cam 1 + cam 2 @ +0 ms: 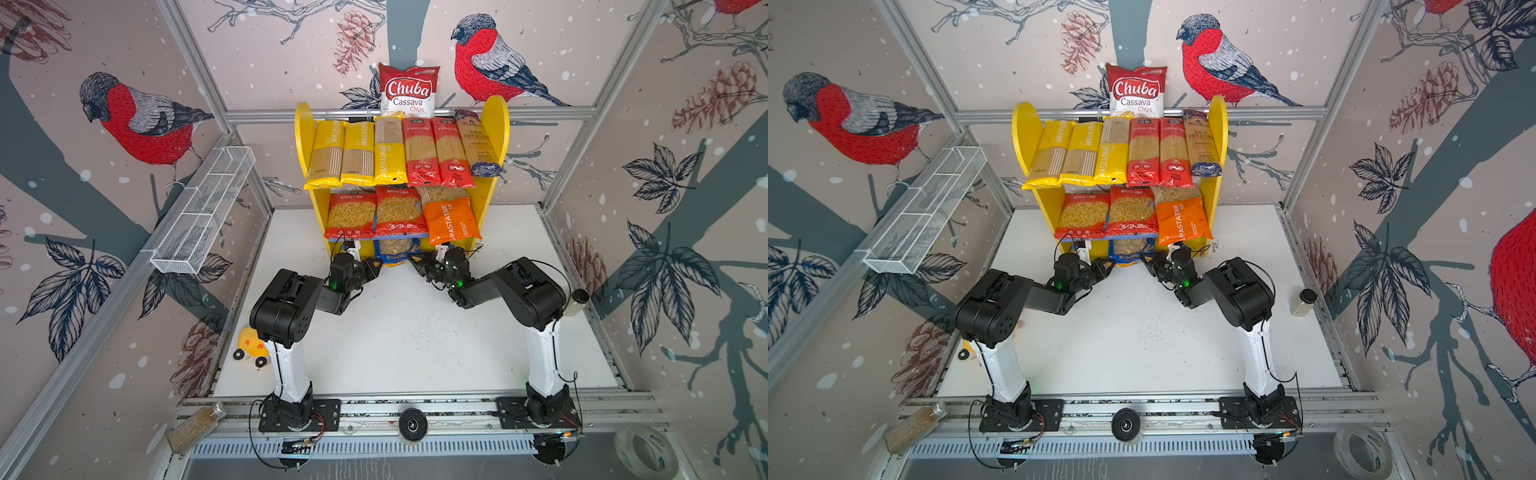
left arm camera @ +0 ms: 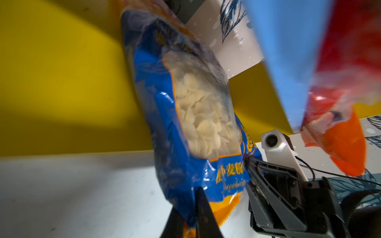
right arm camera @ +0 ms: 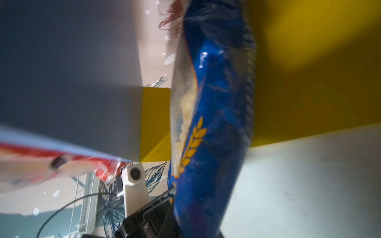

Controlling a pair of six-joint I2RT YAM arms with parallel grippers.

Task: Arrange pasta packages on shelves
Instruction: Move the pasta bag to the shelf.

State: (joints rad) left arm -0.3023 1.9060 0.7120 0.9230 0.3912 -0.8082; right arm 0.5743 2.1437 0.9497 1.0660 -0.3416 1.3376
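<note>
In both top views the shelves (image 1: 494, 124) (image 1: 1219, 120), a small yellow rack with rounded side panels, stand at the back of the white table (image 1: 399, 340). Six long packs lie side by side on the upper board: three yellow PASTATIME packs (image 1: 358, 151), two red spaghetti packs (image 1: 422, 151) and one dark-blue pack (image 1: 478, 143). The lower board carries three squat bags: two red short-pasta bags (image 1: 351, 214) and one orange bag (image 1: 451, 220). A tenth pack, the blue bag (image 1: 392, 251) (image 1: 1127, 251), hangs just under the lower board's front edge, between the two arms. The left gripper (image 1: 376, 268) and the right gripper (image 1: 415, 262) each meet one lower corner of it. A Chuba chips bag (image 1: 409, 89) stands behind the rack.

In the left wrist view the blue bag (image 2: 185, 123) shows a clear window full of pale, disc-shaped pasta, a wheat-ear emblem, yellow lettering and an orange serrated seam. The left gripper (image 2: 191, 214) is pinched narrow on the bag's corner by that seam. The right gripper (image 2: 247, 164) touches the bag's other lower corner.

In the right wrist view the bag (image 3: 216, 123) appears edge-on, glossy dark blue with the wheat ear. Its bottom end runs down into the right gripper, whose own jaws cannot be made out here.
</note>
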